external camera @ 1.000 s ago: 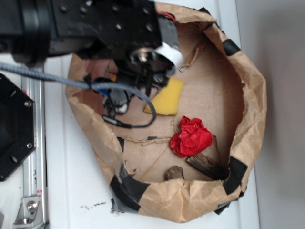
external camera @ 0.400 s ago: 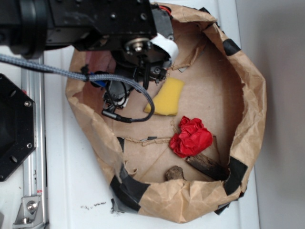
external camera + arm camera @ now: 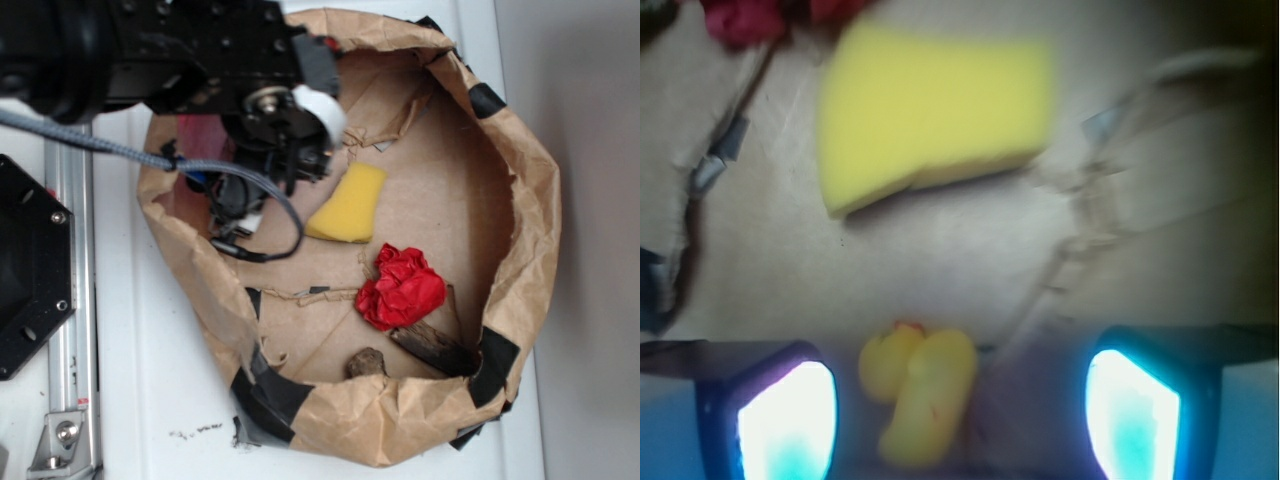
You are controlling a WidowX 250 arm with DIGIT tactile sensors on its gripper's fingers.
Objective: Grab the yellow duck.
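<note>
The likeliest slip is a miss: the yellow duck (image 3: 920, 395) lies between the two fingers but nearer the left-hand pad (image 3: 785, 420) in the wrist view, so an uncentred closing could nudge its smooth, rounded body aside instead of pinching it. A descent too deep could also jam the fingers into the paper floor of the brown paper bag (image 3: 520, 180). The pale yellow sponge (image 3: 930, 105) sits well clear ahead (no real risk of grabbing it by mistake). The end effector (image 3: 960, 420) is spread apart, holding nothing. In the exterior view the arm (image 3: 200, 60) reaches over the bag's upper left rim, wrist pointing down and hiding the duck there.
</note>
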